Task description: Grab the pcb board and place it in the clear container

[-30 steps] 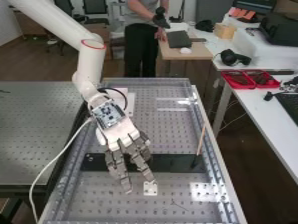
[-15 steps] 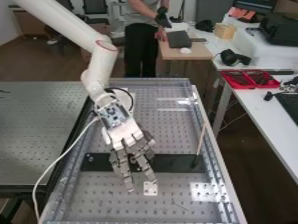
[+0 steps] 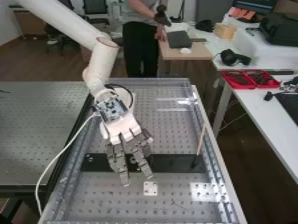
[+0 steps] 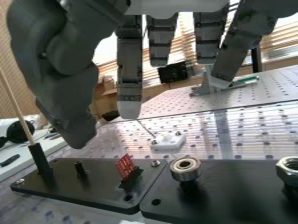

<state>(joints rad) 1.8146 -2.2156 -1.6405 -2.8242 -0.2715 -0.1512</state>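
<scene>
A: High view first. State of the hand [image 3: 120, 128]?

B: Released. Fingers extended and slightly apart, nothing grasped. It is above the black base [image 3: 173, 163], fingertips reaching past the base's near edge as seen here.

A: Neighbours?

B: Thin wooden rod [image 3: 201, 139] upright at one end of the base; small white pad [image 3: 151, 188] just off its near edge.

A: Hazard?

B: A wide sideways correction could catch the rod. Judged cause: spread fingers low over the base.

A: Wrist view. Where is the pcb board?

B: Red pcb board [image 4: 124, 166] on edge in a black holder [image 4: 132, 179] on the base, between the black peg [image 4: 80, 168] and the bearing [image 4: 185, 169]. Thumb [image 4: 63, 65] and fingers [image 4: 130, 72] are apart from it. Judged step: lining up for the pinch.

A: Failure modes?

B: Three, all estimates. One: thumb lands off line and tips the board, since it is thin and small beside the fingertips. Two: a fingertip strikes the bearing or peg, if the descent is low before alignment. Three: the board binds in its holder or slips out of the pinch, if the pull is slanted or takes only a corner.

A: Progress?

B: Early. Board unplucked; transfer to the clear container remains.
</scene>
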